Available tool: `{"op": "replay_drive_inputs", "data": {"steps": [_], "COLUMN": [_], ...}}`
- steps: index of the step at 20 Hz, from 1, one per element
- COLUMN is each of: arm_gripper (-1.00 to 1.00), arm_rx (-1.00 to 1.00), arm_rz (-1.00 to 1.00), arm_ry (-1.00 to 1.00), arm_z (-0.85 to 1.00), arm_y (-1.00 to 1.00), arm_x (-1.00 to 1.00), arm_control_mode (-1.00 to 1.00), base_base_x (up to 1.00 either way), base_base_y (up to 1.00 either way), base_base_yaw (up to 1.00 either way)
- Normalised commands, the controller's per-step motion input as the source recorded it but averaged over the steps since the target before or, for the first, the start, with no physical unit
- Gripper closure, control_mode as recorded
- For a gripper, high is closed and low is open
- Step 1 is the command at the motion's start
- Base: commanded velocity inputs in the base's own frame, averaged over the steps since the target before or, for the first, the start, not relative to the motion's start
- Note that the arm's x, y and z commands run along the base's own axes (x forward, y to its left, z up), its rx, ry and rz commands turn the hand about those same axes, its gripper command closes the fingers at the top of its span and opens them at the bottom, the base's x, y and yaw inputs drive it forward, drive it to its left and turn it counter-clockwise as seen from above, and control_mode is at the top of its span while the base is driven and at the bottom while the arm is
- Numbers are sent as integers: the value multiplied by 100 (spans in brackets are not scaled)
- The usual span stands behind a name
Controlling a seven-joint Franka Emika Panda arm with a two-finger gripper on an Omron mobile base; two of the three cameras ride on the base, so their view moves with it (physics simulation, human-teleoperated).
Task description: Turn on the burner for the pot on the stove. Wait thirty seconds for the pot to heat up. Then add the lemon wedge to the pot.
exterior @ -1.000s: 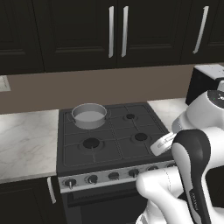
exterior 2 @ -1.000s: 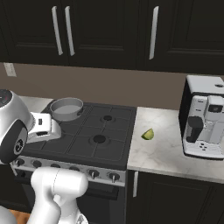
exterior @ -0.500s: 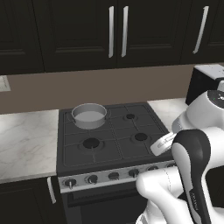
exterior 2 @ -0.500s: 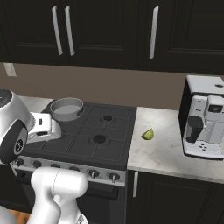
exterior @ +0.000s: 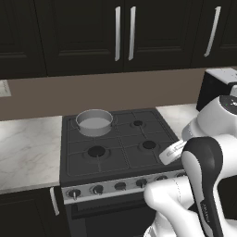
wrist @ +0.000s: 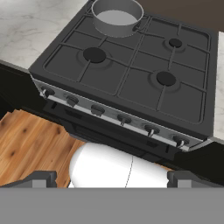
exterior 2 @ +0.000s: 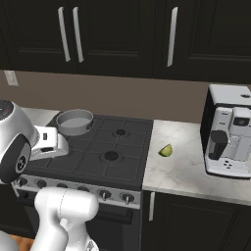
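claw (wrist: 112, 179) released, well back from the stove (wrist: 131, 83). pot (wrist: 117, 16) sits on the back-left burner; pick the matching knob before you reach. lemon wedge (exterior 2: 166, 150) waits on the counter (exterior 2: 196, 171).

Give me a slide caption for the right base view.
Pot on the stove's back-left burner, lemon wedge waiting on the counter.

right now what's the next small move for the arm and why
Probably bring the open gripper down toward the knobs on the stove front. The pot sits on the rear left burner, the lemon wedge lies untouched on the counter, and the gripper holds nothing.
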Motion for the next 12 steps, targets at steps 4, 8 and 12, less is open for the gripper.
{"op": "replay_drive_inputs", "data": {"steps": [4, 8, 12], "arm_gripper": [-100, -100, -100], "arm_rx": [0, 0, 0], "arm_rz": [0, 0, 0], "arm_ry": [0, 0, 0], "arm_z": [0, 0, 0], "arm_y": [0, 0, 0], "arm_x": [0, 0, 0], "arm_control_mode": [-100, -100, -100], "base_base_x": [0, 0, 0], "base_base_y": [0, 0, 0], "base_base_yaw": [0, 0, 0]}}
